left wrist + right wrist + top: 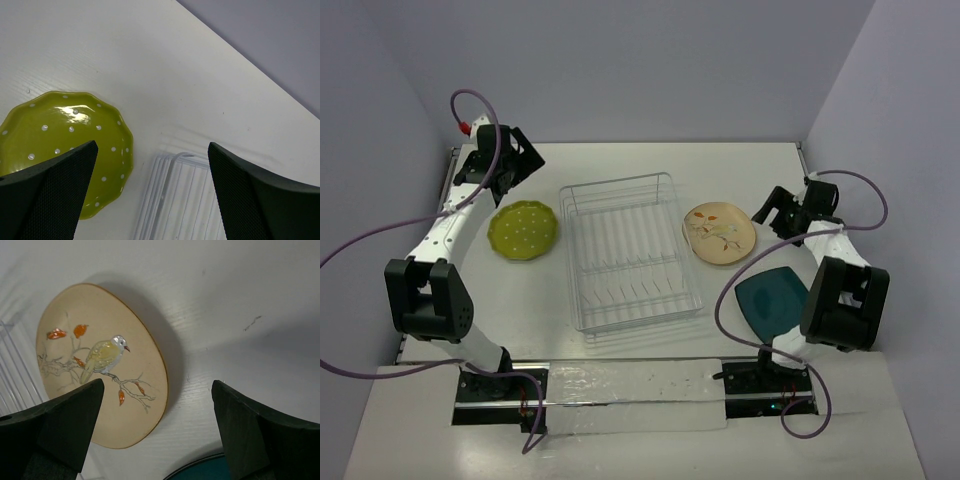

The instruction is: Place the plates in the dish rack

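Observation:
The white wire dish rack (632,250) stands empty mid-table. The yellow-green dotted plate (523,229) lies flat left of it and shows in the left wrist view (60,135) beside the rack's corner (175,195). The beige plate (719,232) with a bird and branch pattern lies right of the rack, seen also in the right wrist view (95,365). The dark teal plate (772,301) lies near the right arm's base; its rim shows in the right wrist view (200,471). My left gripper (520,160) hovers open behind the yellow-green plate. My right gripper (775,210) hovers open right of the beige plate.
Grey-lilac walls close in the table at the back and both sides. The table's far edge (620,146) runs just behind my left gripper. The arm bases sit on a rail (630,385) at the near edge.

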{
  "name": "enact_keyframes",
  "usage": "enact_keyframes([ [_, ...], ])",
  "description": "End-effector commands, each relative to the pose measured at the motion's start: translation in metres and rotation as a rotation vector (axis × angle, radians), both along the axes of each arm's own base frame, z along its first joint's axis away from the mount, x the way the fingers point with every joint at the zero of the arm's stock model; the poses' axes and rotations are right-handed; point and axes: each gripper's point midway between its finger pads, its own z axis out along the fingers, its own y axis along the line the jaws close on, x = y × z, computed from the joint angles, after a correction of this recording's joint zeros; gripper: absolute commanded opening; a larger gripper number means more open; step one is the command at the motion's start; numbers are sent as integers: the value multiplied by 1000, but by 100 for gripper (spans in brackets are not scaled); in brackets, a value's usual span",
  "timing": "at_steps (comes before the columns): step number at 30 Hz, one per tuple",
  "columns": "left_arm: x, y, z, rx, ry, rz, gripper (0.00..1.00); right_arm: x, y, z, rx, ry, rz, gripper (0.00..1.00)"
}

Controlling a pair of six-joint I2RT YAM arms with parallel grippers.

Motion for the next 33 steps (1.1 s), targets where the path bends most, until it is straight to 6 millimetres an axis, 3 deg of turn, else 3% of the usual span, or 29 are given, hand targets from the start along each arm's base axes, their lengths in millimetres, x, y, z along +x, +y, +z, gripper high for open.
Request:
enact_keyframes([
  [1, 11, -2, 25, 8, -81, -29, 99, 7, 6, -4, 41, 9, 92, 94],
  [5, 12, 2, 18, 9, -59, -5, 99, 13, 14, -21, 107, 38, 130, 89],
  [18, 21, 1, 8, 5, -23, -19, 99, 11, 23, -72, 215, 186, 130, 54],
  [20, 22, 0, 9, 7, -23, -26, 99, 10, 27, -77, 242, 194, 138, 43],
  [23, 23, -1, 12, 8, -25, -35, 99, 8, 26, -82, 239, 203, 135, 29],
  [27, 22, -1, 15, 16, -30, -45, 99, 11, 27, -81, 238, 179, 146, 1],
  [33, 19, -6, 26, 4, -47, -74, 100, 20, 27, -62, 223, 104, 162, 0],
])
